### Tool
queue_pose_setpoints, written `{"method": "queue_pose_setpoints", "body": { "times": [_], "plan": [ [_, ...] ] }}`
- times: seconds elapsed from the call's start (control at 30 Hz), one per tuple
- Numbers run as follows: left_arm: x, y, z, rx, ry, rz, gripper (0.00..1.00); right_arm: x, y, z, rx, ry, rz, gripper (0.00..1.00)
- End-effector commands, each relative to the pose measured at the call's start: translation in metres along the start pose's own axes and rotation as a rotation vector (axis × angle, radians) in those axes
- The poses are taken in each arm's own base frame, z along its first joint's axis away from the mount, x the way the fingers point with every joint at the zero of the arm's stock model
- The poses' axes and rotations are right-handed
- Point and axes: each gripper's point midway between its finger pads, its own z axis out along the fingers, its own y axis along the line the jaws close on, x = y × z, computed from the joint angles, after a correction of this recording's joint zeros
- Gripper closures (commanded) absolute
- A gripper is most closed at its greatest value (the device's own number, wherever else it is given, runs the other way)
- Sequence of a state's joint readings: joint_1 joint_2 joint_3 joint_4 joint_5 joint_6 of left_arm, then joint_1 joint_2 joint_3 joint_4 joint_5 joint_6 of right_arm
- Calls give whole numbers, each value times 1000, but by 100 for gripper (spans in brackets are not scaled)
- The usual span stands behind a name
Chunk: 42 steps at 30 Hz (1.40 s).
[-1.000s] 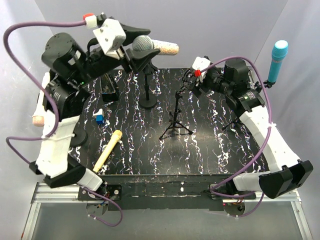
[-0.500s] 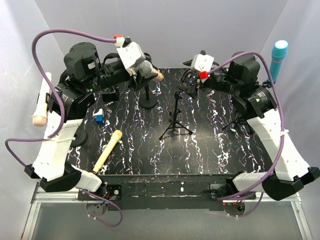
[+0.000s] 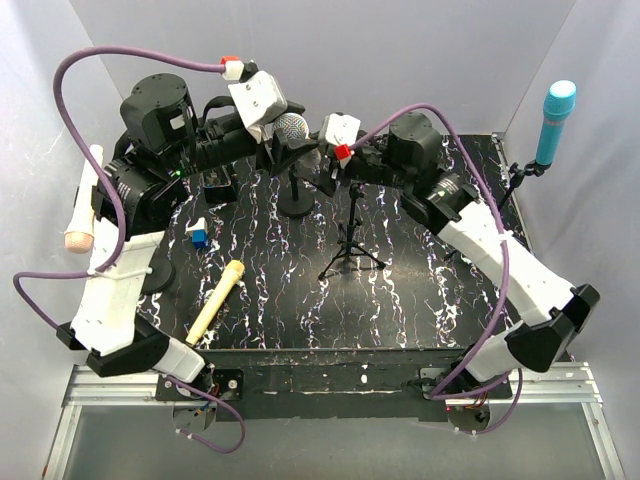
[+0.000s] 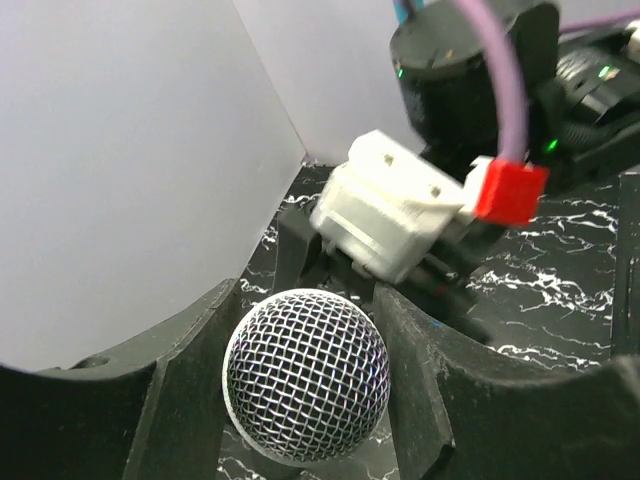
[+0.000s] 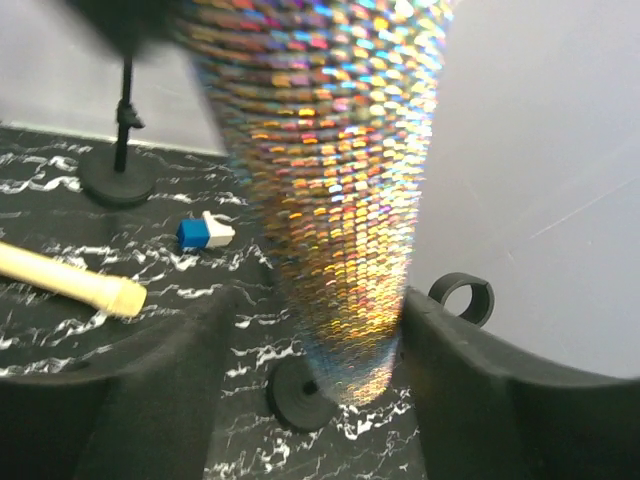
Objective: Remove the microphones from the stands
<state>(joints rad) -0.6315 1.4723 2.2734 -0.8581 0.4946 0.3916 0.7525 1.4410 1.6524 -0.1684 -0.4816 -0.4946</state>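
The microphone (image 3: 291, 128) has a silver mesh head and a glittering gold body. My left gripper (image 3: 287, 145) is shut on it just behind the head, which fills the gap between the black fingers in the left wrist view (image 4: 306, 388). It hangs in the air above the round-based stand (image 3: 296, 203). My right gripper (image 3: 323, 168) has come in from the right and stands open around the sequined body (image 5: 340, 200). There is a gap on the left side, and the right finger (image 5: 470, 370) is close against it. The stand's base (image 5: 298, 392) lies below the body's end.
An empty tripod stand (image 3: 350, 250) stands mid-table. A yellow microphone (image 3: 218, 300) lies at the front left near a blue and white block (image 3: 198, 235). A teal microphone (image 3: 555, 118) is at the right wall and a pink-tipped white one (image 3: 82, 205) at the left.
The left arm has brought the microphone straight down over the round-based stand. The right arm has swung left from the tripod stand, so its jaws now straddle the microphone's body.
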Motion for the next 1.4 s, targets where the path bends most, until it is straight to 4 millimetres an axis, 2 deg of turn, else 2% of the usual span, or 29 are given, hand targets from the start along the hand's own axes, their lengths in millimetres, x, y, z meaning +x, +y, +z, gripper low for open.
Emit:
{"method": "queue_pose_setpoints", "body": {
  "times": [0.0, 0.03, 0.07, 0.1, 0.13, 0.17, 0.2, 0.23, 0.27, 0.3, 0.4, 0.5, 0.63, 0.73, 0.77, 0.87, 1.0, 1.03, 1.07, 1.13, 1.17, 1.2, 1.23, 1.27, 1.3, 1.33, 1.37],
  "plan": [
    [-25, -2, -7, 12, -64, 3, 100, -32, -33, 10, 163, -119, -13, 37],
    [-26, 0, -6, 3, -68, 5, 100, -33, -35, 10, 173, -119, -12, 54],
    [-27, 4, -5, -15, -72, 4, 100, -34, -36, 10, 175, -118, -9, 76],
    [-29, 8, -5, -33, -80, 5, 100, -34, -36, 9, 177, -115, -3, 93],
    [-32, 11, -6, -48, -89, 10, 100, -33, -36, 8, 187, -112, 15, 99],
    [-32, 15, -4, -67, -88, 11, 93, -34, -36, 6, 191, -114, 34, 99],
    [-32, 18, -4, -85, -89, 7, 67, -35, -36, 4, 198, -114, 48, 99],
    [-31, 22, -4, -110, -88, -2, 35, -37, -37, 2, 206, -118, 67, 99],
    [-30, 26, -5, -136, -89, -8, 16, -39, -37, 0, 209, -124, 89, 99],
    [-28, 27, -7, -151, -85, -9, 2, -42, -37, -2, 212, -129, 111, 99],
    [-20, 26, -8, -167, -71, -66, 2, -49, -38, -8, 218, -141, 152, 99],
    [-12, 18, -5, -141, -66, -112, 2, -50, -36, -10, 213, -145, 164, 99],
    [-4, 19, 2, -140, -56, -134, 2, -57, -35, -13, 205, -175, 206, 99],
    [-8, 23, 8, -154, -92, -163, 2, -62, -32, -13, 181, -183, 206, 99],
    [-11, 20, 9, -140, -109, -159, 5, -63, -32, -14, 177, -183, 204, 99],
    [-4, 18, 16, -116, -108, -176, 18, -66, -30, -14, 168, -186, 202, 99],
    [-3, 25, 16, -141, -127, -198, 36, -77, -30, -18, 160, -212, 201, 99],
    [-4, 28, 15, -149, -134, -204, 44, -77, -30, -18, 160, -212, 206, 99],
    [-4, 30, 15, -155, -136, -210, 56, -78, -31, -18, 162, -215, 208, 99],
    [-3, 35, 15, -169, -137, -221, 75, -78, -31, -18, 162, -215, 209, 99],
    [-3, 37, 14, -175, -137, -224, 91, -79, -31, -19, 163, -217, 206, 99],
    [-1, 39, 14, -182, -136, -229, 100, -79, -31, -19, 164, -216, 206, 99],
    [-2, 41, 13, -192, -139, -229, 100, -77, -31, -19, 170, -208, 208, 97],
    [-1, 42, 12, -193, -139, -226, 100, -75, -32, -20, 179, -202, 212, 71],
    [-1, 43, 11, -202, -136, -216, 100, -74, -35, -21, 196, -196, 214, 35],
    [-1, 45, 9, -208, -132, -198, 100, -71, -34, -23, 205, -184, 224, 23],
    [0, 46, 7, -219, -122, -182, 100, -68, -32, -25, 201, -164, 232, 20]
  ]
}}
